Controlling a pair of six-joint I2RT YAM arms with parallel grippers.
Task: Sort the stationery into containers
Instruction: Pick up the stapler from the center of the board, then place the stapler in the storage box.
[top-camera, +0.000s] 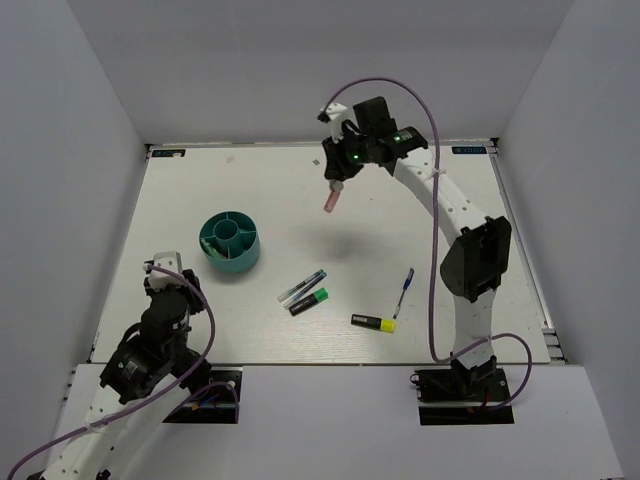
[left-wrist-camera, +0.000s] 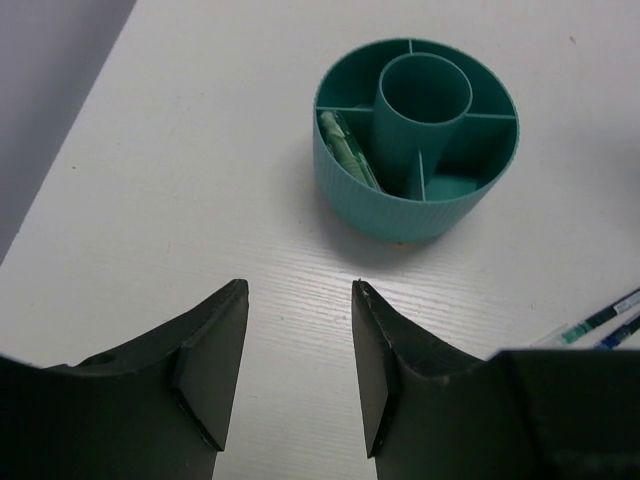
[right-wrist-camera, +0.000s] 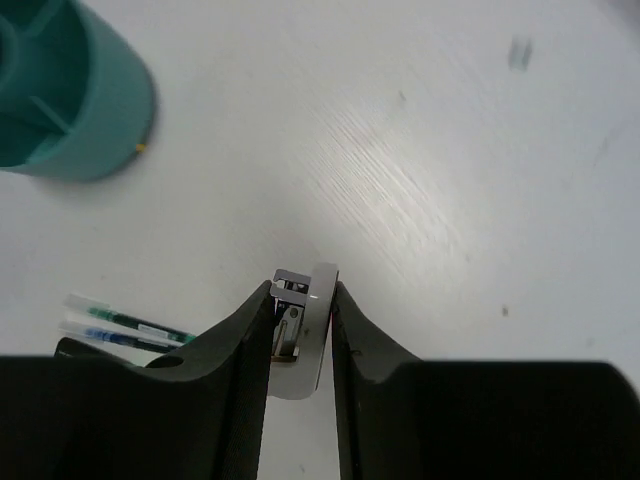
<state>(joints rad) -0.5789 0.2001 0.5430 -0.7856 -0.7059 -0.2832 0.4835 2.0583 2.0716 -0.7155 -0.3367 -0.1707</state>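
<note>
Pinching a pink piece (top-camera: 333, 200) tight, the right gripper (right-wrist-camera: 302, 300) hangs above the table (top-camera: 240, 180), while the left gripper (left-wrist-camera: 298, 295) sits half open and empty, facing the organiser (left-wrist-camera: 400, 212).

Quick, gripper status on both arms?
Left gripper: open, empty.
Right gripper: shut on the small pink-white piece.

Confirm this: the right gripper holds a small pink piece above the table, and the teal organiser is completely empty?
Not empty. The left wrist view shows a mint-green piece in one outer compartment of the teal organiser. The right gripper does hold the pink piece.
</note>
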